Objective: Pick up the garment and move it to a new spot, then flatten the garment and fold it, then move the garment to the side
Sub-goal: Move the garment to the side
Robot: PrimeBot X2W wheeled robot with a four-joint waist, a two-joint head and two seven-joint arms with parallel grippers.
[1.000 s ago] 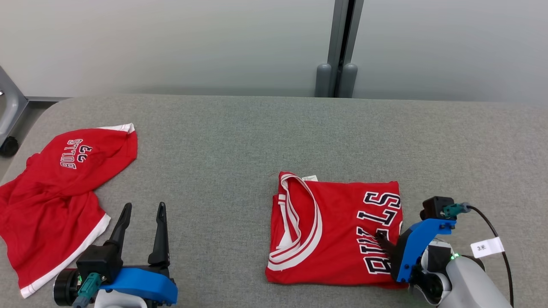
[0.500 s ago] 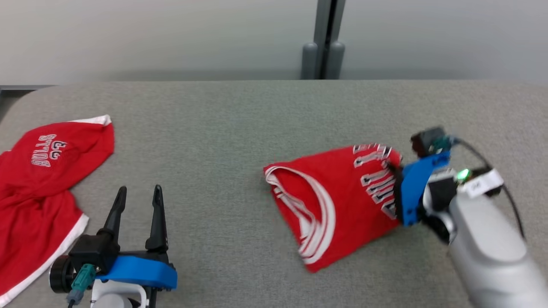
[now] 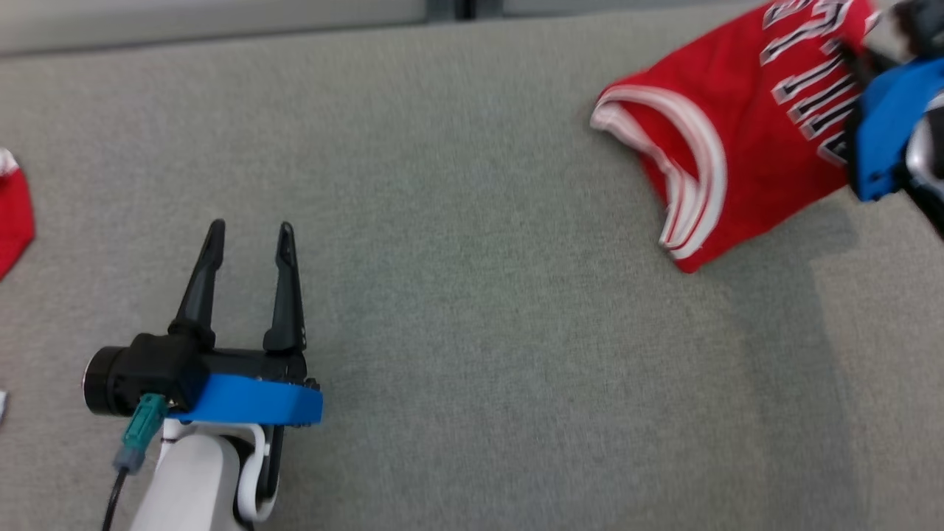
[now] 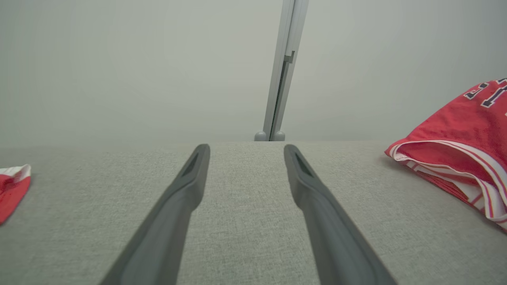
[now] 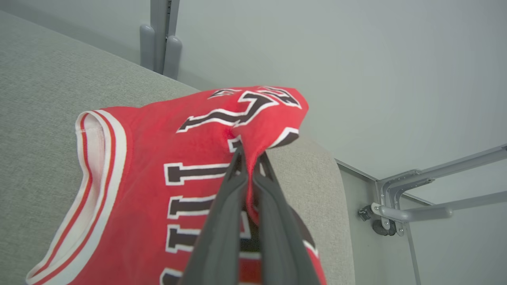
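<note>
Our right gripper [image 5: 248,155] pinches a fold of the soft red jersey [image 3: 737,147], which has white stripes round its curved neckline and blocky black-and-white lettering. The jersey sits well right of our left gripper [image 3: 247,236], whose tapered dark fingers stand spread above the woven grey padded table [image 3: 479,332]. Beyond that gripper rises a pale matte wall [image 4: 119,59].

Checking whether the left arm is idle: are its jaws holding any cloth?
No: on the left gripper, the jaws stand wide apart with grey table showing between them.
</note>
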